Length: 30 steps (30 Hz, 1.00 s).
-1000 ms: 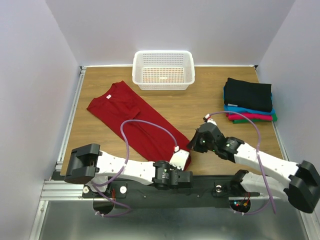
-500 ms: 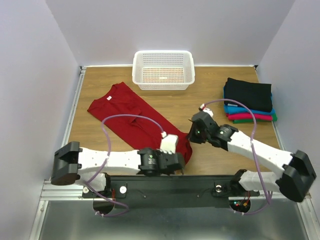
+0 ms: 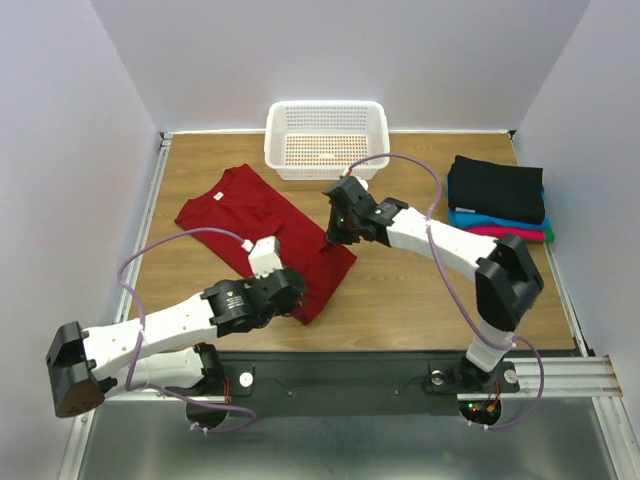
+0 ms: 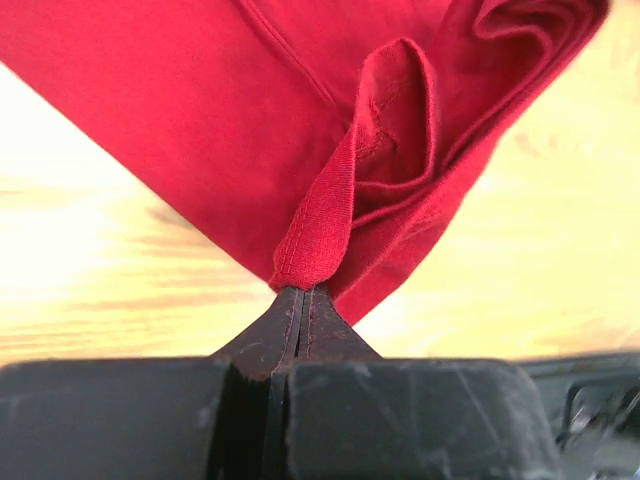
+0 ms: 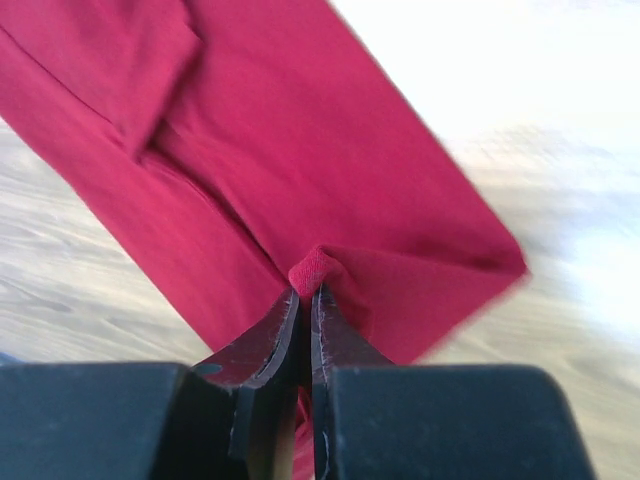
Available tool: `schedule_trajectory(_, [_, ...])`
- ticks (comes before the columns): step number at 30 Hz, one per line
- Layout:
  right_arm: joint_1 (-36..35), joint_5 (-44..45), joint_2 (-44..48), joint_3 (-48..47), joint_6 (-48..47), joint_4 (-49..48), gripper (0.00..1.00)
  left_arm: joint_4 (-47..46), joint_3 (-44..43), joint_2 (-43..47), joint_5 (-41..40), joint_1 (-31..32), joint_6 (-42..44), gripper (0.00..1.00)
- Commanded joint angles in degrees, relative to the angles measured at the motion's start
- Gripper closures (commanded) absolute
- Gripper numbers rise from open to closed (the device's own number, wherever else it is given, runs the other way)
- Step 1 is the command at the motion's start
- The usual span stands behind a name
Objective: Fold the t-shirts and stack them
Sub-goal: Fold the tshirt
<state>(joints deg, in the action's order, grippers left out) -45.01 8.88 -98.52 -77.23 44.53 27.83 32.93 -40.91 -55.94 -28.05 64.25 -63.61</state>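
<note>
A dark red t-shirt (image 3: 250, 205) lies on the wooden table left of centre, its white neck label at the far left. Its lower hem is lifted and folded back toward the collar. My left gripper (image 3: 290, 296) is shut on one hem corner; the pinched red cloth (image 4: 315, 245) bunches above the jaws. My right gripper (image 3: 333, 238) is shut on the other hem corner, and the cloth (image 5: 312, 272) shows pinched in the right wrist view. A stack of folded t-shirts (image 3: 497, 190), black on top of blue, magenta and green, sits at the far right.
A white perforated basket (image 3: 327, 140) stands at the back centre of the table (image 3: 420, 290). A metal rail (image 3: 140, 250) runs along the left edge. White walls close in both sides.
Both grippers have carried the shirt's hem from the near edge up and left toward the collar, folding the lower part over. The right arm has stretched far across the table.
</note>
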Motion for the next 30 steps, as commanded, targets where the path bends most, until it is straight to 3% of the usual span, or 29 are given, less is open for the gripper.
schedule_trajectory(1, [0.28,-2.29,-5.62,-8.71,-1.2,-1.91,0.98,1.35,1.61,3.73,-5.25,-4.3,-1.33,1.0])
schedule_trajectory(7, [0.28,-2.03,-13.09,-16.62,-2.17,-1.91,0.98,0.47,4.25,4.97,-7.37,-14.93,0.15,1.0])
schedule_trajectory(16, [0.28,-0.89,-21.7,-24.36,-3.49,-1.82,0.98,-11.21,5.75,2.43,-2.71,-30.48,13.16,1.0])
schedule_trajectory(23, [0.37,0.26,-26.37,-28.76,-4.01,-1.82,0.96,-16.92,7.33,-1.36,0.45,-35.5,17.81,1.0])
schedule_trajectory(25, [0.37,0.52,-27.6,-29.73,-4.1,-1.82,0.9,-17.98,7.77,-2.41,1.33,-37.09,18.61,1.0])
schedule_trajectory(30, [0.45,-0.18,-28.13,-30.78,-4.45,-1.82,0.64,-17.81,6.98,-4.78,2.04,-41.39,18.79,1.0])
